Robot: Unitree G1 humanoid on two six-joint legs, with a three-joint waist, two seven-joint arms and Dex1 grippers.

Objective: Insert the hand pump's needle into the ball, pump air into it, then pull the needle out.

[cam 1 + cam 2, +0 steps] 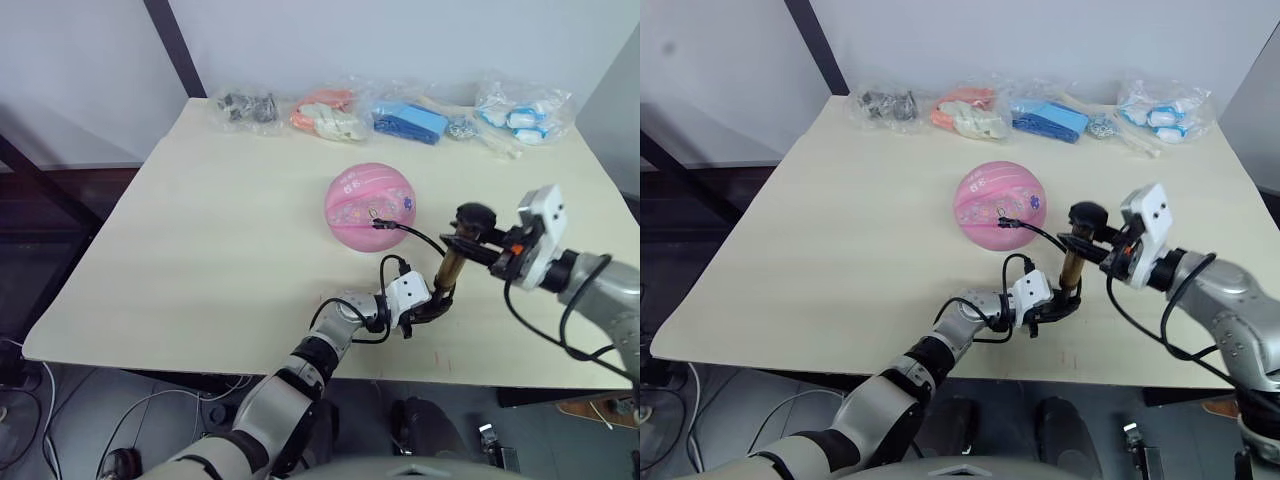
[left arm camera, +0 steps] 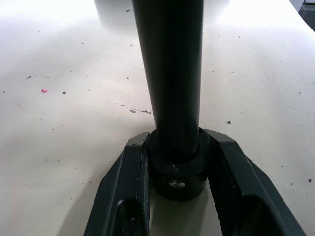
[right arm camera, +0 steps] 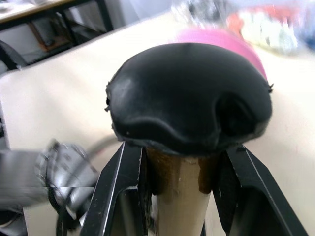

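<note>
I saw the ball resting round and pink on the cream table, a little past the table's middle toward one o'clock from my head camera. Its cartoon stickers faced up and toward me. The needle sat at the ball's near side, at about five o'clock on its surface, and seemed to be pushed into the valve, though the entry point was too small for me to be sure. From there the thin black hose looped toward four o'clock and down to the hand pump.

The pump stood nearly upright on the table, near the ball at its five o'clock, tilted slightly. My left gripper was clamped around the pump's black lower end, just above the tabletop; in the left wrist view the fingers pressed against both sides of the black collar, with the dark tube rising between them. My right gripper held the top of the pump, its fingers closed on the bronze-gold tube just under the black handle, which bulged above them in the right wrist view.

Along the far edge of the table, at twelve o'clock, lay a row of clear plastic bags: one with dark parts, one with orange and white pieces, one with a blue block, one with blue-and-white items. They were well apart from the ball and the pump.
</note>
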